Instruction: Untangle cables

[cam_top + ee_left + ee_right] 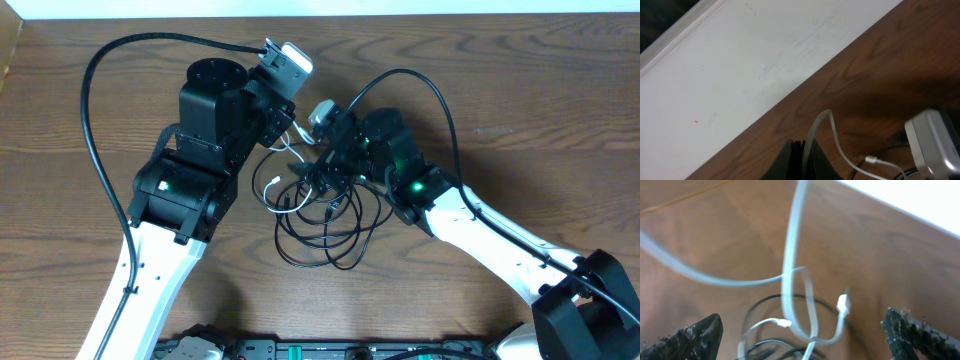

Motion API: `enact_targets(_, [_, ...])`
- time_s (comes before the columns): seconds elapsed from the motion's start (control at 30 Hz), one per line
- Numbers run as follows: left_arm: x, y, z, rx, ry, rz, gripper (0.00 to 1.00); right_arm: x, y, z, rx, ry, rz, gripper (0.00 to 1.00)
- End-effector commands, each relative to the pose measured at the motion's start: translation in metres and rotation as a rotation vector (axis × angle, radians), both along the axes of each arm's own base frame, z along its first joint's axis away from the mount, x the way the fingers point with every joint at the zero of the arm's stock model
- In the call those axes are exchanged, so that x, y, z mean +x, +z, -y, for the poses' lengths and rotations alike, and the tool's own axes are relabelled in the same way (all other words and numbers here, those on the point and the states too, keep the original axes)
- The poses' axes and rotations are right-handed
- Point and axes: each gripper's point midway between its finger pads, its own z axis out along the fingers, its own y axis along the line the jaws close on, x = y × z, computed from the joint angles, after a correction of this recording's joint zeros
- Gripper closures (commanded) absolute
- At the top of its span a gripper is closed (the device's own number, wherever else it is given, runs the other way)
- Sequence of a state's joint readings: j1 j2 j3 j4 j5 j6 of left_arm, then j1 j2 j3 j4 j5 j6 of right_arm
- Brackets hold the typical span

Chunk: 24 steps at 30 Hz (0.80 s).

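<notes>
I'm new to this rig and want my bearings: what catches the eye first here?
A tangle of black and white cables lies in the middle of the wooden table. The left hand is shut on a white cable, while the right hand stands wide open over the tangle.

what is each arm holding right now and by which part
The left fingers are shut on the white cable, pinching it along the cord, not at a plug. The right fingers stand wide open, holding nothing.
</notes>
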<state>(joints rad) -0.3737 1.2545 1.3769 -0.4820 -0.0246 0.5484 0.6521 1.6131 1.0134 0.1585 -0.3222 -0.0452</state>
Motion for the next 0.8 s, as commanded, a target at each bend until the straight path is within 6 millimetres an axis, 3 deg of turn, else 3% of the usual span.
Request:
enact_targets(0.0, [0.000,0.007,-0.001,-0.004,-0.004,0.017,0.93,0.020,0.012,0.012,-0.035,-0.128,0.096,0.01])
enact_targets(0.23, [0.000,0.007,-0.001,-0.004,-0.004,0.016,0.93,0.023,0.026,0.007,-0.007,-0.128,0.154,0.01])
enact_targets(0.57, [0.000,0.007,-0.001,-0.004,-0.004,0.017,0.93,-0.007,0.018,-0.020,-0.026,-0.045,0.129,0.01])
enact_targets(0.77, [0.000,0.007,-0.001,-0.004,-0.004,0.016,0.93,-0.011,0.017,-0.024,-0.033,-0.028,0.139,0.01])
